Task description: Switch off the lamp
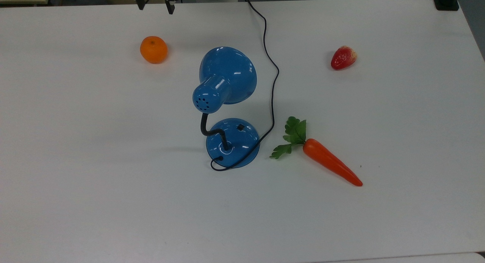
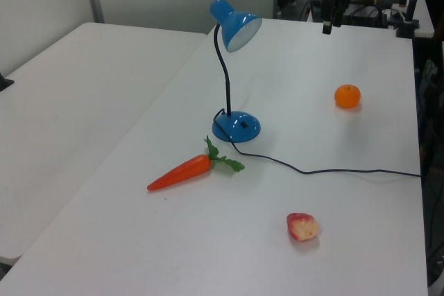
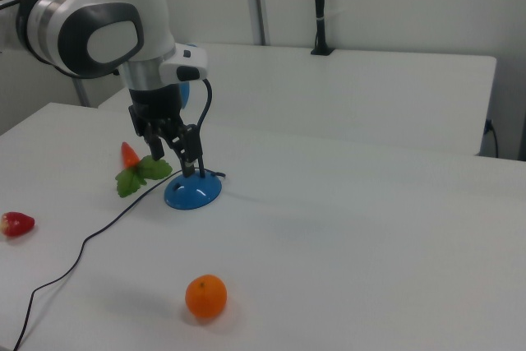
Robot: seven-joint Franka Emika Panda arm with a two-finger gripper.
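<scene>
Pincer: I see the pincer (image 1: pixel 153 3) at the top view's upper edge, above the far rim of the desk (image 1: pixel 75 149). Its two fingers stand spread with a clear gap between them, released and gripping nothing. In the left view it (image 2: pixel 331 22) hangs above the far end of the desk; in the right view it (image 3: pixel 173 158) sits in front of the lamp's base as seen from there.

Lamp: the lamp (image 1: pixel 227 75) stands upright near the middle of the desk, well apart from the pincer. I read a blue cone shade over a black bent neck and a round blue base (image 1: pixel 233 143).

Switch: a small black switch (image 1: pixel 240 127) sits on the dome of the base, on the side toward the top view's right.

Shade: in the left view the shade's (image 2: pixel 239 27) opening faces down and toward the left view's right; I cannot tell from it whether the bulb is lit.

Cord: a black cord (image 1: pixel 273 85) loops around the base and runs up the top view's right side of the lamp to the far edge of the desk.

Orange: an orange (image 1: pixel 153 49) lies below the pincer in the top view, to the top view's left of the shade.

Strawberry: a strawberry (image 1: pixel 343 57) lies well off to the top view's right.

Carrot: a carrot (image 1: pixel 329 161) with green leaves lies just beside the base on the top view's right, leaves toward the cord.
</scene>
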